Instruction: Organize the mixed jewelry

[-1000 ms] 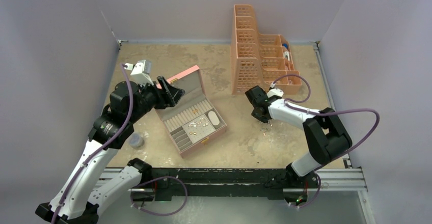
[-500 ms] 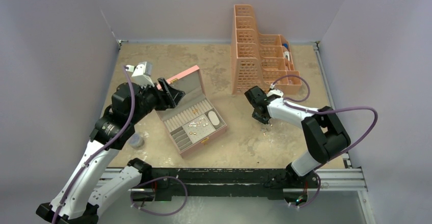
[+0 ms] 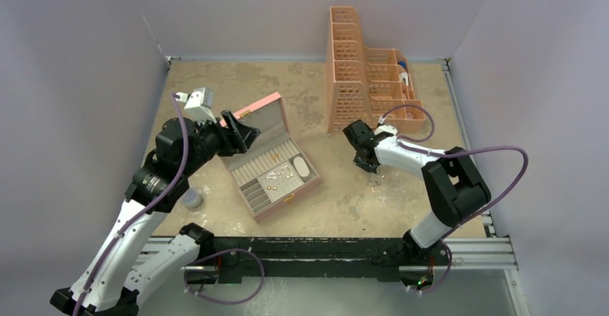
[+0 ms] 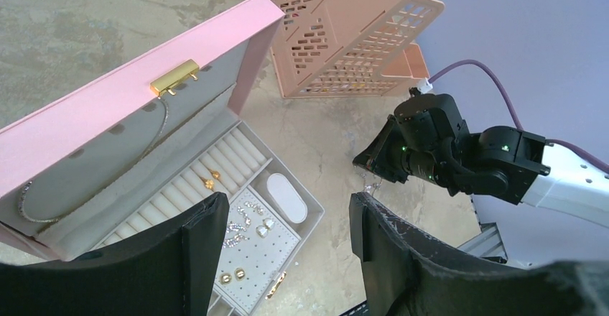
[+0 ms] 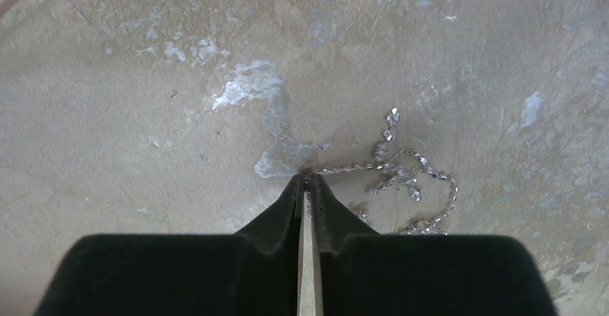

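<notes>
Silver chain [image 5: 402, 176] lies on the surface [image 5: 143, 100], trailing rightward from our right claw [image 5: 307, 181], narrow tips nipping its end; we note the left claw [image 4: 286, 205] wide, well apart, by the pink box [image 4: 108, 111]

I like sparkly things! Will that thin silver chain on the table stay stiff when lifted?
Probably floppy: the thin silvery chain lies in loose tangled loops. Likely light, and it may slip from the right hand pinching one end.
</notes>
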{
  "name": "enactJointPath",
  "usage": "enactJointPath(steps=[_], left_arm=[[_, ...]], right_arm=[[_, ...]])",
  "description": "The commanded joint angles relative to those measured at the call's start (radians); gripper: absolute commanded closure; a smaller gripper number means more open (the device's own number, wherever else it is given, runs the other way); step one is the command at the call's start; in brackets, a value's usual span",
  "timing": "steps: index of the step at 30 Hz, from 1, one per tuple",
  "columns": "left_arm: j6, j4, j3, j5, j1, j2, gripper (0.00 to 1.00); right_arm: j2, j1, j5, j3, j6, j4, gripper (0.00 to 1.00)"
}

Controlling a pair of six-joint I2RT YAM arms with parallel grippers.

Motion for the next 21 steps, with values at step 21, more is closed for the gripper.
enactJointPath(steps=[21], left_arm=[[-0.082,0.121,-0.019,0.173,0.004,0.069,0.37]], right_arm=[[-0.246,-0.008,-0.094,-0.028,-0.073,0.115,1.00]])
